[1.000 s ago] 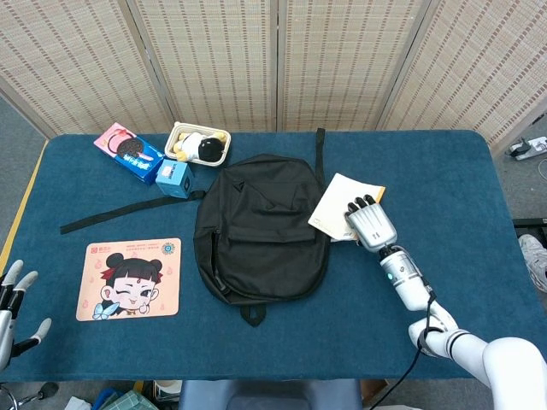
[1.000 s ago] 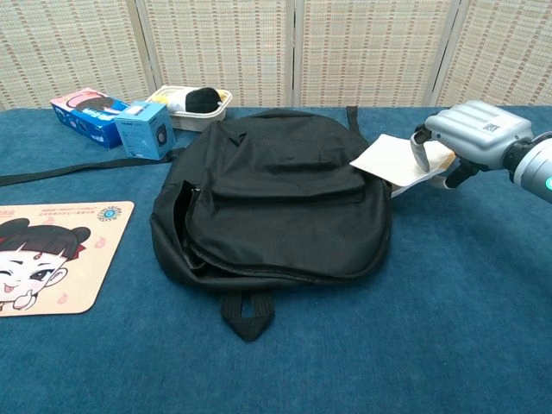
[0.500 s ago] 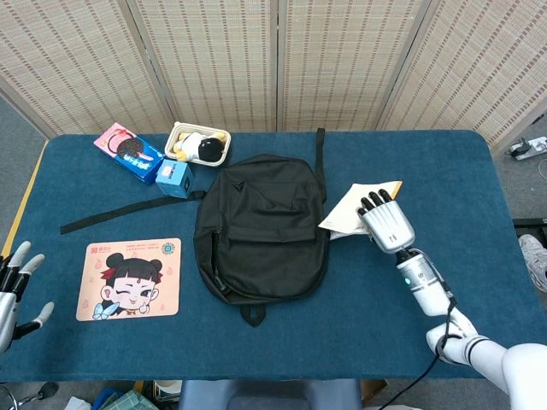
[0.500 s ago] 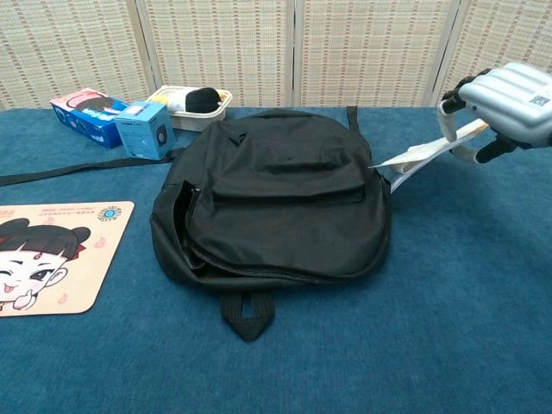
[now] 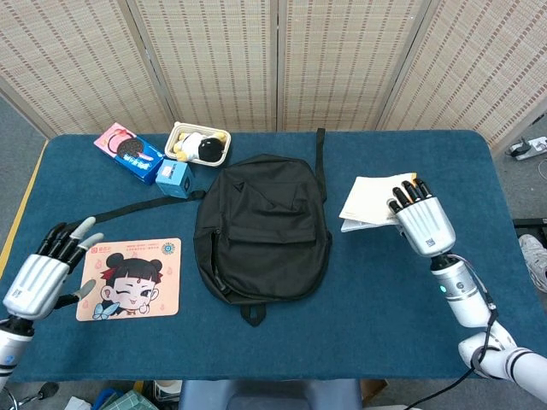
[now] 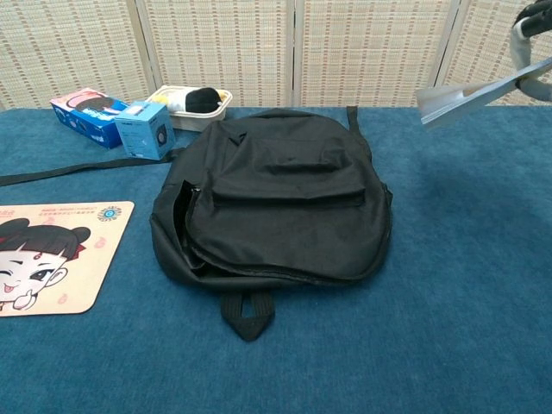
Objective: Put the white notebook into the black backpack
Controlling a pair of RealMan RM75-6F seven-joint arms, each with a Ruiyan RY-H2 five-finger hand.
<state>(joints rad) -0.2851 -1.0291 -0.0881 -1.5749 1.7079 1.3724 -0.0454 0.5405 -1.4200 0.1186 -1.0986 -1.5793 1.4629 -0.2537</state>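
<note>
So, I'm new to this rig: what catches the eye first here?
The black backpack lies flat mid-table. To its right, the right hand holds the white notebook lifted off the cloth. The left hand hovers open beside the cartoon mat.

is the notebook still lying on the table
No, in the chest view the white notebook is held up in the air by the right hand, well clear of the blue table.
</note>
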